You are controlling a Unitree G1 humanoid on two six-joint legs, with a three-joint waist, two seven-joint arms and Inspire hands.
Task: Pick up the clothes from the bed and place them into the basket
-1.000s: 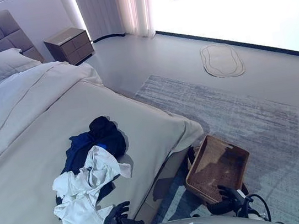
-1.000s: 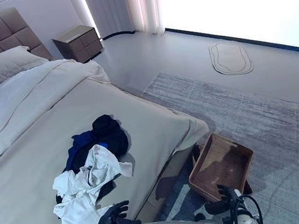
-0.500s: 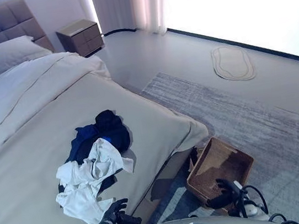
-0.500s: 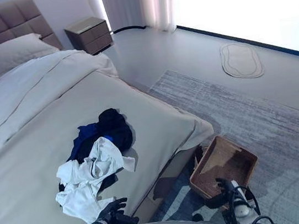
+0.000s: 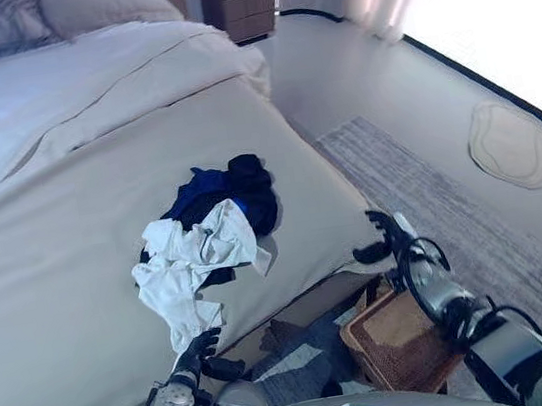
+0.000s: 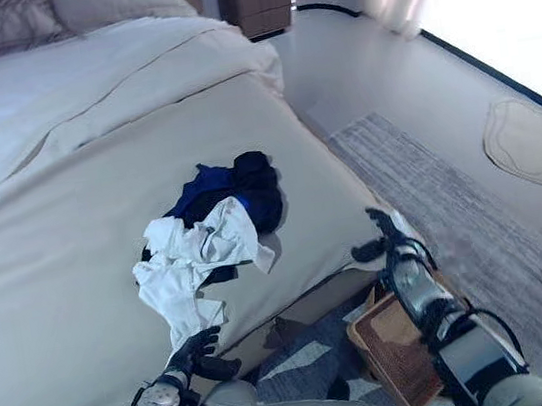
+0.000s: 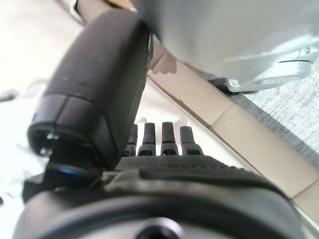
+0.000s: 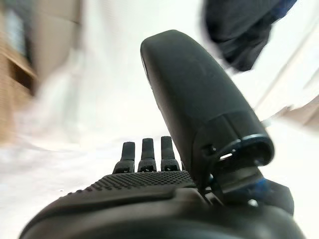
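A heap of clothes lies on the beige bed (image 5: 50,284) near its foot edge: white garments (image 5: 191,265) in front, dark blue and black ones (image 5: 234,190) behind. My left hand (image 5: 199,353) is open, just below the white cloth at the bed's edge. My right hand (image 5: 389,237) is open and empty, raised by the bed's corner, to the right of the heap. The brown wicker basket (image 5: 396,337) stands on the floor below my right forearm, partly hidden by it. In the right wrist view the dark clothes (image 8: 244,30) show beyond the thumb.
A grey rug (image 5: 420,182) lies on the floor beside the bed. A nightstand (image 5: 241,1) stands at the back by the curtains. Pillows (image 5: 42,13) lie at the bed's head. A small oval mat (image 5: 508,144) lies at the right.
The camera has swung, shifting the whole scene. My right hand has risen from the basket to the bed's corner. My left hand stays near the white cloth.
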